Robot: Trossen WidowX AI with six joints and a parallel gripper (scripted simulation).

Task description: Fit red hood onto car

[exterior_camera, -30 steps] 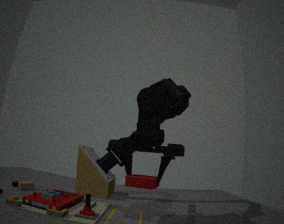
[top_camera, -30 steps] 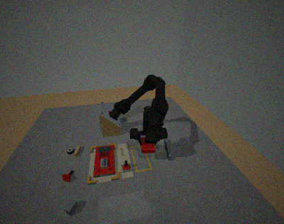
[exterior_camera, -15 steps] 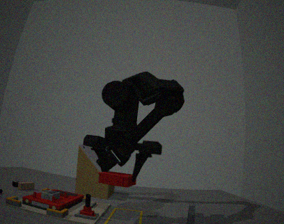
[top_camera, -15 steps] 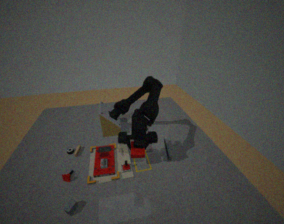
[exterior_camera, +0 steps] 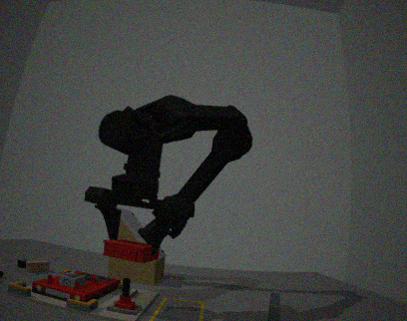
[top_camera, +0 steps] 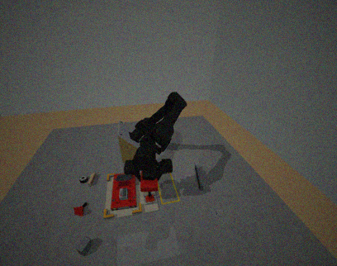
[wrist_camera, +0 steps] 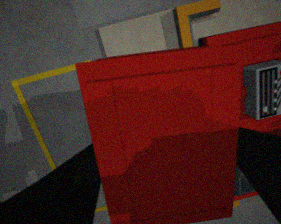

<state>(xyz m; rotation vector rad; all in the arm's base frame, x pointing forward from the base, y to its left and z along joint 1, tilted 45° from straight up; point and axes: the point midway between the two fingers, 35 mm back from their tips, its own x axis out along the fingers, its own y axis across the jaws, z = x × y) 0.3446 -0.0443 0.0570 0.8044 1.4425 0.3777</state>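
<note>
My gripper is shut on the red hood, one finger on each side. The hood is in the air, flat roof up and roughly level, to the right of the chassis in the top view. The chassis lies in the jig with orange corners. The grey engine block sits on its deck. The pegs are too small and dark to make out clearly. The hood's corner holes do not show.
A red part with a black upright post stands beside the jig, near a yellow outline. A wooden wedge stands behind. A wheel, a red piece and a thin dark bar lie around.
</note>
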